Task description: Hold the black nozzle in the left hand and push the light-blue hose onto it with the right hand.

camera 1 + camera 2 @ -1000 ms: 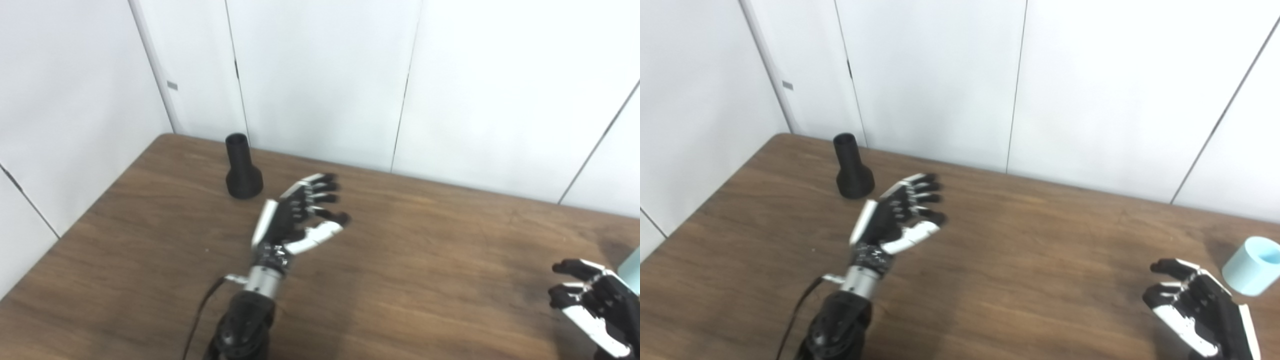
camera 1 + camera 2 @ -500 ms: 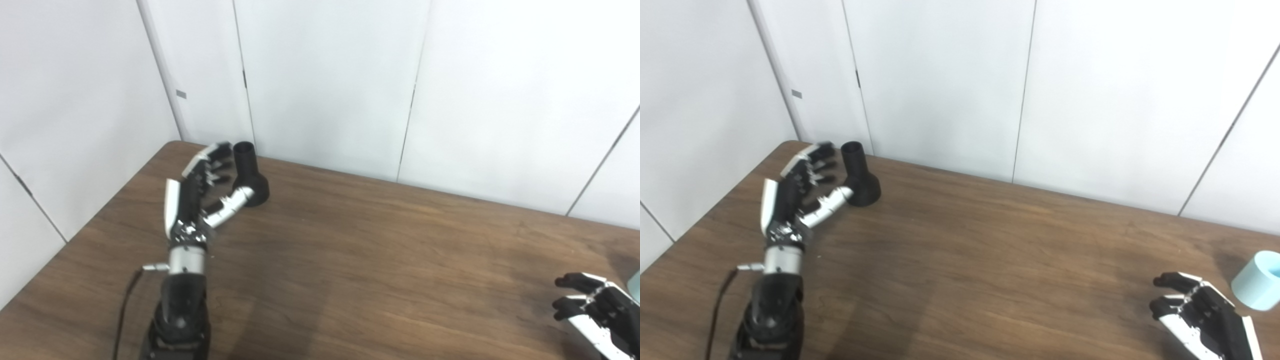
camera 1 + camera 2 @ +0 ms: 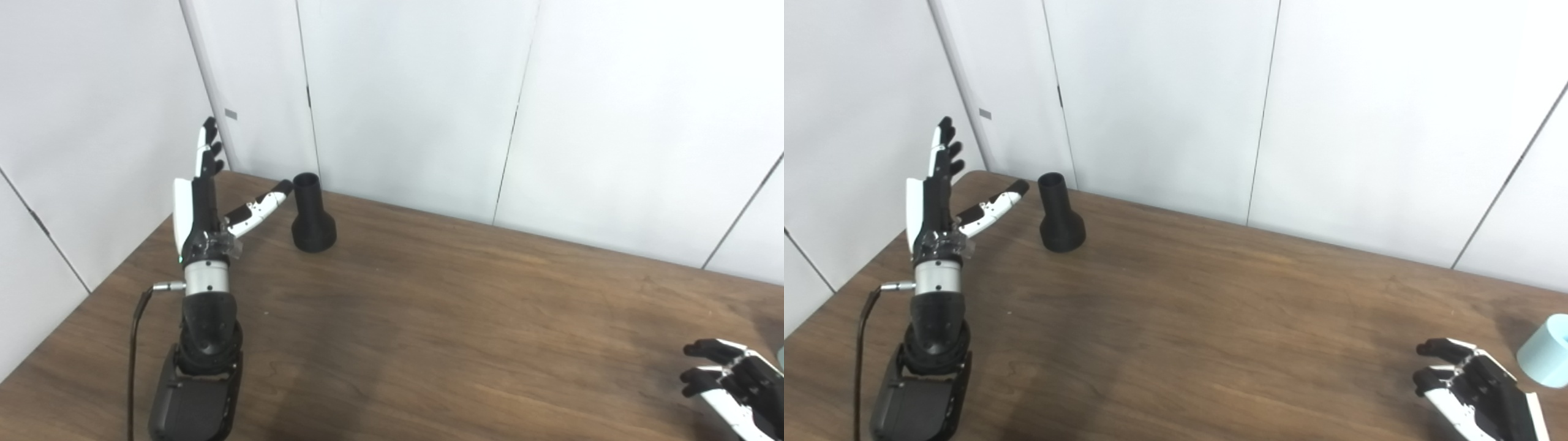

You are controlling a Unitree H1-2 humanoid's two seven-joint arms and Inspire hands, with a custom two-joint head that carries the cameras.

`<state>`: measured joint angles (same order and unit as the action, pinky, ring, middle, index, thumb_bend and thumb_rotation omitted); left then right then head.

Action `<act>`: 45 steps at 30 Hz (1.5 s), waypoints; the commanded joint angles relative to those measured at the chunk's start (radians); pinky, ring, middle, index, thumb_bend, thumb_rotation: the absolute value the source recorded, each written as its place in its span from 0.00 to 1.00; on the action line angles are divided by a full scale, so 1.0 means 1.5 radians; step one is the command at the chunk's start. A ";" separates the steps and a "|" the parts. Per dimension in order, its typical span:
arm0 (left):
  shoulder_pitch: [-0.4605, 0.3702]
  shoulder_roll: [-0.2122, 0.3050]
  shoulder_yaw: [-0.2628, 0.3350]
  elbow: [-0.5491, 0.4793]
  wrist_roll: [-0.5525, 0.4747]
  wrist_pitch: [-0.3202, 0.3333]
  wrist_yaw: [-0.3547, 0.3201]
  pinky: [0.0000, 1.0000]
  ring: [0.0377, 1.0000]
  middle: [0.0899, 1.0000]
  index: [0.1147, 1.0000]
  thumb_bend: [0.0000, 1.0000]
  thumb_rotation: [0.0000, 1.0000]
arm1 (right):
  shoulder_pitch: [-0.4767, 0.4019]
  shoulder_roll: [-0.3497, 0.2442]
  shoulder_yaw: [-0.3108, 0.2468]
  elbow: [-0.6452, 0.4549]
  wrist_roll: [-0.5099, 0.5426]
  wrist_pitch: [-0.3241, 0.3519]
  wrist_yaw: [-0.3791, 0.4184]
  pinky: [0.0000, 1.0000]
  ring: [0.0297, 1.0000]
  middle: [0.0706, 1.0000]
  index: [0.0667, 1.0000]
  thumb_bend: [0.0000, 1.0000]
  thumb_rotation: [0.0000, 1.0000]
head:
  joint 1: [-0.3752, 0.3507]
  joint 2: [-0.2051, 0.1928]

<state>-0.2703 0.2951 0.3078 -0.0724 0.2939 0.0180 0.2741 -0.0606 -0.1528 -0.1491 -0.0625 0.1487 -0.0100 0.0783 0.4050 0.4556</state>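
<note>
The black nozzle stands upright on its flared base near the far left corner of the wooden table. The left hand is raised just beside it, fingers straight up and spread wide, thumb reaching toward the nozzle's neck without touching, holding nothing. Well apart, at the table's right edge, the light-blue hose sits upright. The right hand hovers near it, empty, fingers loosely curled but apparently apart; it is partly cut off.

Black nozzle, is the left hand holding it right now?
No, the left hand is open beside the black nozzle, which stands untouched.
</note>
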 commanded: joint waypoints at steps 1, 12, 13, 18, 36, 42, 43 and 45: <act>-0.035 0.020 -0.010 0.011 0.013 -0.025 0.005 0.91 0.97 1.00 1.00 0.89 0.23 | -0.012 -0.005 -0.006 -0.027 0.010 -0.016 0.000 0.33 0.43 0.55 0.50 1.00 0.39 | -0.001 0.001; -0.073 0.083 -0.053 0.091 0.009 0.066 -0.068 0.97 1.00 1.00 1.00 1.00 0.38 | -0.012 -0.002 -0.008 -0.027 0.005 -0.018 -0.007 0.33 0.43 0.55 0.52 1.00 0.41 | -0.002 0.002; -0.077 0.087 -0.056 0.100 0.013 0.072 -0.067 0.95 1.00 1.00 1.00 1.00 0.40 | -0.013 -0.001 -0.008 -0.026 0.007 -0.019 -0.007 0.33 0.43 0.55 0.53 1.00 0.41 | -0.002 0.002; -0.102 0.104 -0.069 0.151 0.014 0.083 -0.062 0.91 1.00 1.00 1.00 1.00 0.40 | -0.018 0.003 -0.009 -0.018 0.016 -0.024 -0.006 0.32 0.42 0.54 0.55 1.00 0.43 | -0.006 -0.006; -0.142 0.092 -0.081 0.257 -0.025 0.077 -0.064 0.93 1.00 1.00 1.00 1.00 0.37 | -0.004 0.006 -0.005 -0.050 0.002 -0.015 -0.018 0.31 0.41 0.52 0.53 1.00 0.47 | -0.018 0.003; -0.166 0.097 -0.112 0.283 -0.024 0.106 -0.087 0.26 0.34 0.37 0.99 1.00 0.35 | 0.002 0.001 0.002 -0.062 -0.009 -0.009 -0.012 0.32 0.41 0.54 0.53 1.00 0.44 | -0.024 0.005; -0.172 0.101 -0.122 0.291 -0.016 0.109 -0.089 0.32 0.47 0.51 0.98 1.00 0.35 | 0.003 0.002 0.003 -0.066 -0.010 -0.008 -0.013 0.33 0.41 0.54 0.53 1.00 0.44 | -0.024 0.005; -0.182 0.105 -0.135 0.303 -0.006 0.112 -0.088 0.42 0.59 0.62 0.98 1.00 0.37 | 0.005 0.002 0.004 -0.073 -0.014 -0.004 -0.014 0.33 0.41 0.55 0.54 1.00 0.44 | -0.027 0.006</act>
<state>-0.4796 0.4196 0.1103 0.3896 0.2596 0.1935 0.1385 -0.0345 -0.1388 -0.1411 -0.1320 0.1301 -0.0043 0.0581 0.3651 0.4648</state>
